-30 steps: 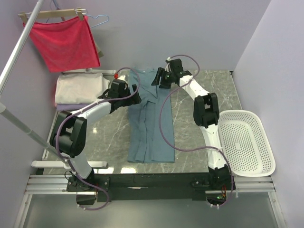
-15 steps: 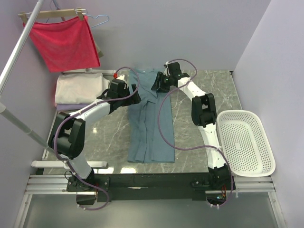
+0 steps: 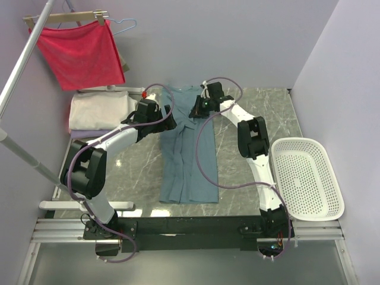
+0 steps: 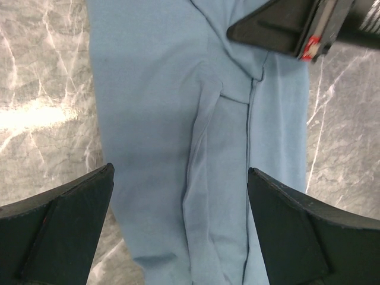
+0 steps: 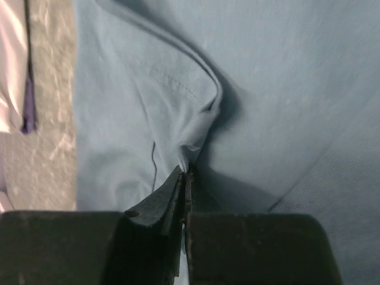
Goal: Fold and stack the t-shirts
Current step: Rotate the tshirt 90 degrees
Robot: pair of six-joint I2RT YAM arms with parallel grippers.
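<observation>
A dusty teal-blue t-shirt lies lengthwise on the marble table, folded into a long narrow strip. My right gripper is shut on a pinched ridge of the teal shirt near its far end. My left gripper hovers over the shirt's left side, jaws wide open with only flat teal shirt cloth beneath them. Folded cream-white and pale lavender t-shirts are stacked at the table's far left; a sliver of that stack shows in the right wrist view.
A red cloth hangs from a wooden hanger at the far left. A metal rail slants across the left side. A white perforated basket sits at the right edge. Marble tabletop surrounds the shirt.
My right gripper has moved left and down onto the shirt's far end and closed on a fold of cloth. The left arm has stayed put.
</observation>
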